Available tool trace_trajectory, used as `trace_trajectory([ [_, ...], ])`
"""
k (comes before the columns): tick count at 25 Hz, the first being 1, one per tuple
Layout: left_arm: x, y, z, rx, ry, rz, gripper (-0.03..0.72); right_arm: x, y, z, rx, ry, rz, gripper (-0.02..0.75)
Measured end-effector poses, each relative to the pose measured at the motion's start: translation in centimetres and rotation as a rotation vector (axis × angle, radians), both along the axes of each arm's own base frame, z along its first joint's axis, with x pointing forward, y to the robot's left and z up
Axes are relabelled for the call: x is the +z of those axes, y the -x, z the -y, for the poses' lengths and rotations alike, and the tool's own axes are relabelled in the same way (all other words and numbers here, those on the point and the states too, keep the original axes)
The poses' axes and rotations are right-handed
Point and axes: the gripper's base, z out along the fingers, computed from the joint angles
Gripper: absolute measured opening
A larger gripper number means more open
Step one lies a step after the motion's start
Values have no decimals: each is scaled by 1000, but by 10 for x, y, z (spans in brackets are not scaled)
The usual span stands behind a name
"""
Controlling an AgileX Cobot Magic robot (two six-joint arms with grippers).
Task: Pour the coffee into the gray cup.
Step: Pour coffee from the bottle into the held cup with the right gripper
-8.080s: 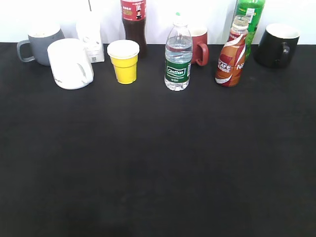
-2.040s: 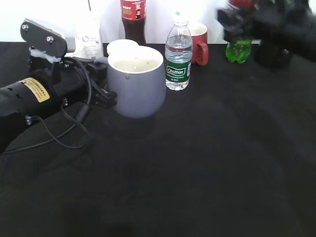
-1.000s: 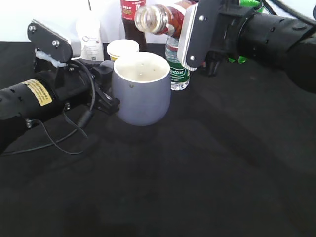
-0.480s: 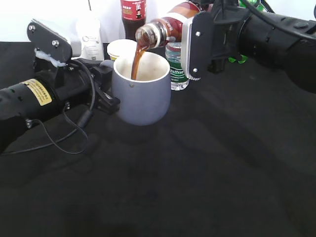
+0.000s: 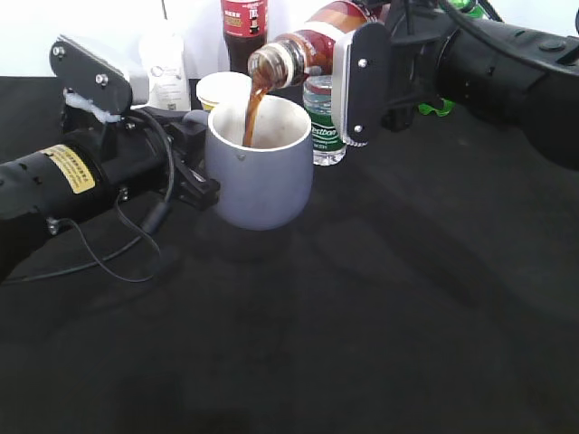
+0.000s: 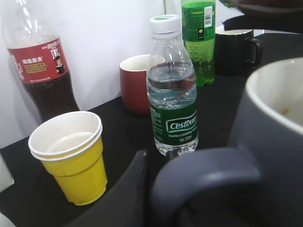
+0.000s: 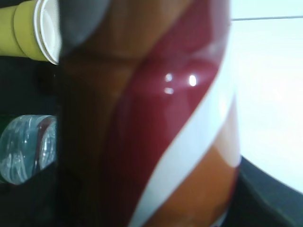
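My left gripper (image 5: 192,167) is shut on the loop handle of the gray cup (image 5: 262,176) and holds it above the black table; the handle (image 6: 203,172) shows low in the left wrist view. My right gripper (image 5: 362,77) is shut on the coffee bottle (image 5: 303,50), tipped on its side with its open mouth over the cup. A brown stream of coffee (image 5: 251,113) falls into the cup. The bottle's orange-brown wrap and white swirl (image 7: 156,123) fill the right wrist view.
A clear water bottle with green label (image 5: 326,122) stands just behind the cup. A yellow paper cup (image 5: 222,89), a cola bottle (image 5: 244,27), a white box (image 5: 163,63), a red mug (image 6: 137,82), a green bottle (image 6: 199,38) and a black mug (image 6: 236,49) line the back.
The coffee keeps streaming from the tipped bottle into the gray cup; half a second ago the pour looked the same, one second ago no liquid was falling. Both arms have moved since the earliest picture.
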Motion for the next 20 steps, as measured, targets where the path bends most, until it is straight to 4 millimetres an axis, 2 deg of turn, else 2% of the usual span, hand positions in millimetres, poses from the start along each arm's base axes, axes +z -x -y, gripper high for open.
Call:
trace_trajectory([
  [20,0,0,0,-3,-4,2,64,0,0,0,1,2,7,533],
])
